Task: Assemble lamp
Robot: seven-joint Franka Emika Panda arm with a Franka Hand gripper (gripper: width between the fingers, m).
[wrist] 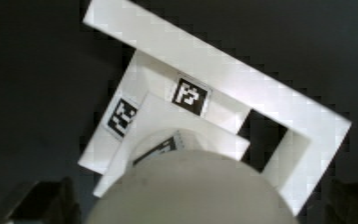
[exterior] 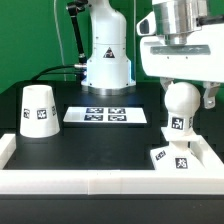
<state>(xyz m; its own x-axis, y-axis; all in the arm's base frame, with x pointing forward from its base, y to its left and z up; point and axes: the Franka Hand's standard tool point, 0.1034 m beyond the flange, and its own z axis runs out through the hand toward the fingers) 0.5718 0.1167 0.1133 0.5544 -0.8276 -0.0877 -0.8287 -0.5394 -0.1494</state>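
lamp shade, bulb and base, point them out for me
shade (exterior: 38, 110) exterior view, middle of its side wall
bulb (exterior: 181, 98) exterior view, round top
base (exterior: 176, 160) exterior view, flat top near the tag

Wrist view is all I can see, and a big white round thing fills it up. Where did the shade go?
Observer: The shade stands on the table, far over at the exterior view's left.
Operator: Did it fall over?
Observer: No, it is upright, wide end down, with its tag facing the camera.
Operator: Is anything in the way over there?
Observer: The marker board lies flat on the table between the shade and the bulb.
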